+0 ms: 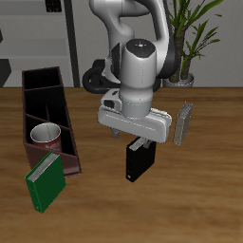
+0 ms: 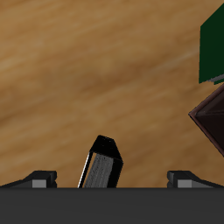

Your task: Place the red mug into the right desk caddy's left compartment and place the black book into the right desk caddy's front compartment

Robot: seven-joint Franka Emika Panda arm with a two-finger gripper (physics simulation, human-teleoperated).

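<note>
From the exterior view I have the gripper (image 1: 140, 142) hanging just above centre frame, directly over the black book (image 1: 139, 161), which stands upright on the wooden table (image 1: 190, 209) a little right of and below frame centre. The fingers reach down to the book's top edge; whether they pinch it or merely straddle it, I cannot tell from either camera. In the wrist view the black book (image 2: 102, 164) shows as a dark slab with pale page edges, tilted, rising between the two grey finger bases, apart from both. The right desk caddy (image 1: 47, 109) runs along the left side of the exterior frame, a long maroon box reaching from upper left down toward centre left, split by inner dividers. The red mug (image 1: 45, 138) already sits inside one caddy section at left centre, its grey interior facing up; a slanted divider forms the wall just behind it. A green book (image 1: 45, 182) stands upright just in front of the caddy's near end at lower left. A thin grey book (image 1: 186, 121) stands upright at right centre, near the gripper body but apart from it. In the wrist view, the green book (image 2: 213, 45) and a corner of the caddy (image 2: 213, 121) show at the right edge.
</note>
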